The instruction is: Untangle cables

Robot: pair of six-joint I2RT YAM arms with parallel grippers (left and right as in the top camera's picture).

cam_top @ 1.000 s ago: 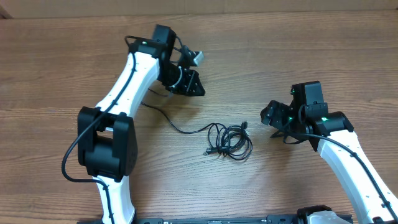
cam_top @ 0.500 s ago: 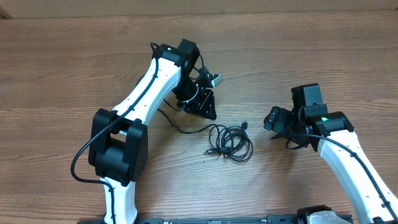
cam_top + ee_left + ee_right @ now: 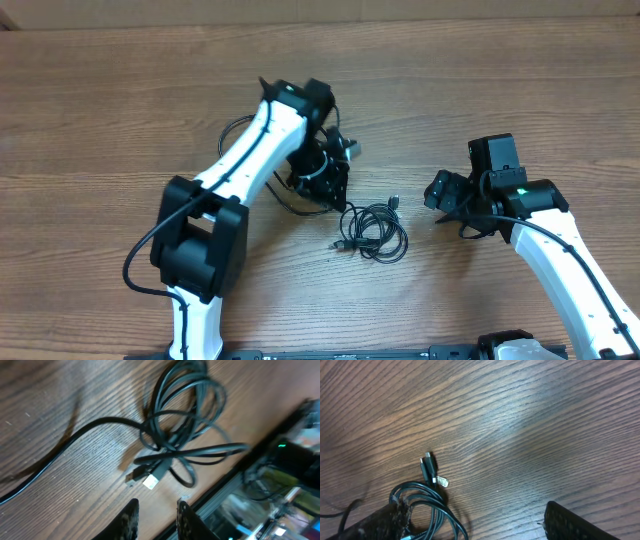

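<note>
As seen from overhead, the left gripper (image 3: 330,188) hung just up-left of the cables (image 3: 372,231), near the knot but not touching it. One long strand ran left from the knot & passed under that arm. On its wrist cam the fingers (image 3: 131,521) stood a little apart w/ nothing btwn them, the knot just ahead of the tips, 2 plug ends (image 3: 151,481) lying nearest. The right gripper (image 3: 447,195) sat right of the knot & clear of it, jaws spread wide, empty. Vs. 1 sec earlier: left gripper had come down-right across the table (image 3: 520,90) to the knot; knot & right gripper sat as before. Count: 2 arms, 2 grippers, 1 knot, 1 trailing strand; no. of cords in the knot can't be told.
</note>
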